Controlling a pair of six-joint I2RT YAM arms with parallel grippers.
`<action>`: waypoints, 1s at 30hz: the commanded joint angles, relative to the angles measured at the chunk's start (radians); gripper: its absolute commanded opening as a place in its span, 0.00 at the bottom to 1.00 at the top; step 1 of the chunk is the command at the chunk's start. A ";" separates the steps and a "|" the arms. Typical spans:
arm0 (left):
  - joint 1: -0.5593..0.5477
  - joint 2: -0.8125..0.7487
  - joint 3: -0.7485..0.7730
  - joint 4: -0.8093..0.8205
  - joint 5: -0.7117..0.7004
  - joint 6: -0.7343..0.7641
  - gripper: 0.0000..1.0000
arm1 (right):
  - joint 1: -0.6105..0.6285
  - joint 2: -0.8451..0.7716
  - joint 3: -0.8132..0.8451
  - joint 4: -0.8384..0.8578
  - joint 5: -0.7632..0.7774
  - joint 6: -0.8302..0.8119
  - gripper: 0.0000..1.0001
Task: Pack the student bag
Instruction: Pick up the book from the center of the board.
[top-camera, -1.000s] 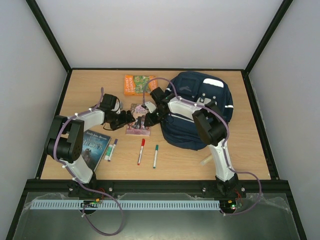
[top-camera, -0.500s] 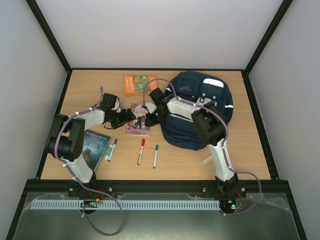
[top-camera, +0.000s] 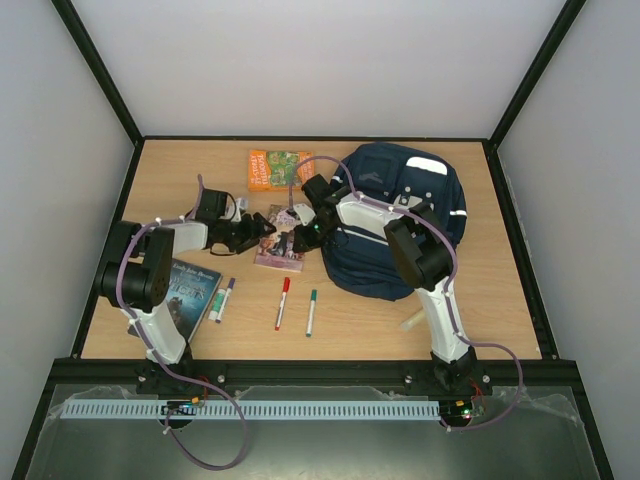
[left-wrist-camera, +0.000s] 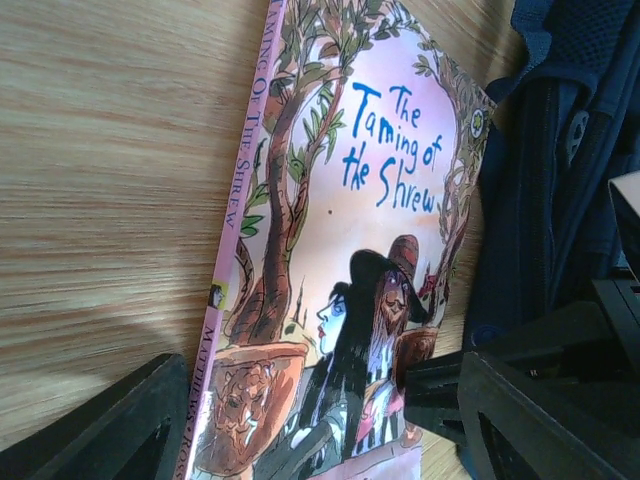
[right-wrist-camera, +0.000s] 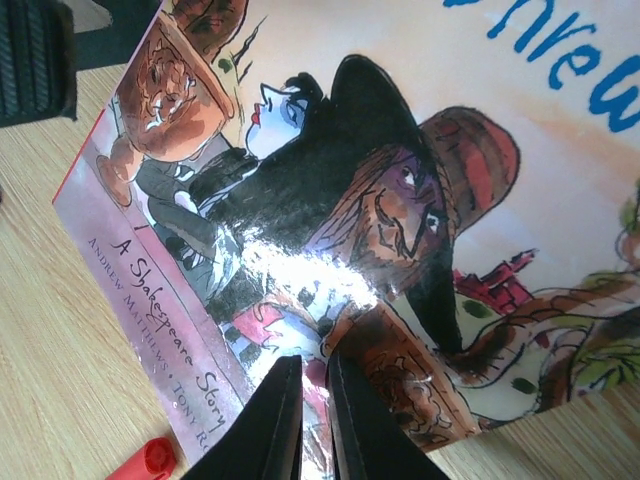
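Pale wood tabletop (top-camera: 500, 300), boxed in by grey walls, carries everything. Over it the right claw (right-wrist-camera: 312, 362) has its two fingers drawn almost together, with a thin slit between them and nothing caught there. The tips sit over the lower corner of a pink book (right-wrist-camera: 380, 200); whether they press on the cover cannot be told. The left claw (left-wrist-camera: 320, 372) stands wide apart, one finger on either side of the same book's bottom end. Whether it touches the book cannot be made out. One ribbed pad (right-wrist-camera: 35, 60) of that claw shows at the book's corner in the right wrist view. The two claws face each other across the book near the table's middle.

Just beside the book's right edge lies the backpack (top-camera: 365, 272), navy with white patches, flat on the right half of the table. The right arm reaches across its top. A red pen (top-camera: 283, 302) and a green pen (top-camera: 311, 311) lie side by side in front of the pink book. Left of them a purple-capped marker (top-camera: 222, 298) lies just beside a dark book (top-camera: 190, 285). An orange book (top-camera: 278, 168) lies behind, near the far edge.
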 joint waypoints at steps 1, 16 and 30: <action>-0.031 0.030 -0.061 -0.038 0.141 -0.048 0.74 | 0.007 0.090 -0.026 -0.090 0.066 -0.012 0.09; -0.062 -0.068 -0.085 0.132 0.255 -0.172 0.47 | 0.007 0.105 -0.024 -0.094 0.060 -0.015 0.10; -0.078 -0.037 -0.052 0.028 0.172 -0.121 0.15 | 0.007 0.107 -0.026 -0.099 0.064 -0.020 0.12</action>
